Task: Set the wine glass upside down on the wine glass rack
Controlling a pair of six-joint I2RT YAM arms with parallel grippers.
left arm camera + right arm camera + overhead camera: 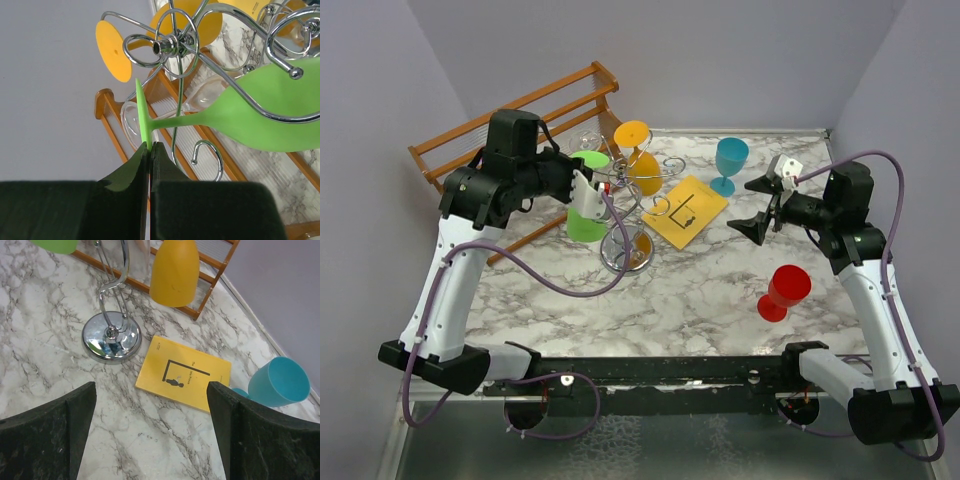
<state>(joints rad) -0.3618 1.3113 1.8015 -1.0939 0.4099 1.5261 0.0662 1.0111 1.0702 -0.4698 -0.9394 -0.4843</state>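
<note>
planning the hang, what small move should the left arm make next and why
Probably ease the green wine glass along until its stem sits in a wire arm of the rack, before letting go. The left gripper is shut on the foot's edge, and a wire crosses the bowl, not the stem.

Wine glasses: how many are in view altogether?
5: green glass in the left gripper at the chrome rack; orange glass hanging there; teal glass standing far back; red glass front right; clear glass, faint, by the wooden shelf. More may be hidden.

wire rack left of booklet, shelf apparently behind
</note>
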